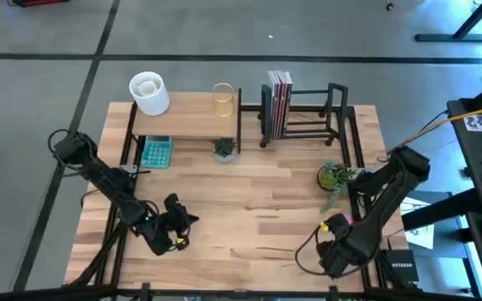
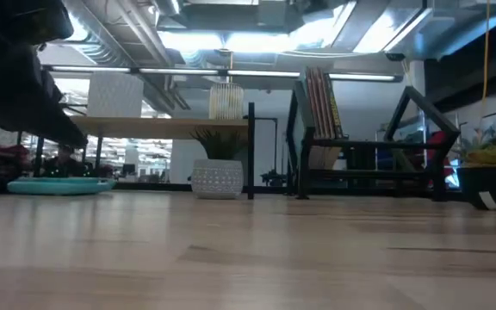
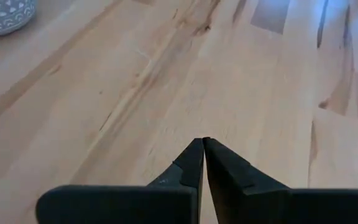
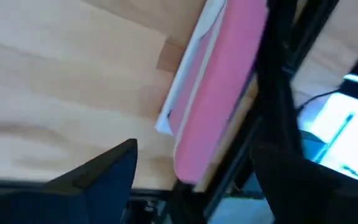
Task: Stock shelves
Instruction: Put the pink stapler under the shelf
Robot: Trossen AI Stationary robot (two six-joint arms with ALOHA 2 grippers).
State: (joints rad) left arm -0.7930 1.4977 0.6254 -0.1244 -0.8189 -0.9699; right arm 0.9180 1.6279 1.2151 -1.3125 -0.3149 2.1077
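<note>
Wood of a light colour makes the big table [image 1: 249, 217], and the two shelves stand along its far edge. On the left is the wooden shelf [image 1: 187, 117], a pale board on thin black legs. On its top stand a white patterned pot [image 1: 149, 92] near the left end and a yellowish wire-like holder [image 1: 223, 99] near the right end. Under this board, on the table, lie a teal calculator [image 1: 156, 151] and a small plant in a white pot [image 1: 223, 149], close to the right legs of the shelf. Just beside it on the right stands the black metal rack [image 1: 308, 113]. Several books [image 1: 279, 102] stand upright at its left end; the other part of the rack holds nothing.

A second plant [image 1: 335, 177], in a dark pot, is on the table near the right edge, in front of the rack.

Both arms are low at the near side of the table, well apart from the shelves. The left gripper [image 3: 202, 144] has its two fingers pressed together with nothing between them, just above the bare wood. The right gripper [image 1: 335, 251] is near the front right corner; I cannot tell if it is closed or not. Its wrist view shows a pink flat thing [image 4: 219, 81] at the table edge, too blurred to identify.
</note>
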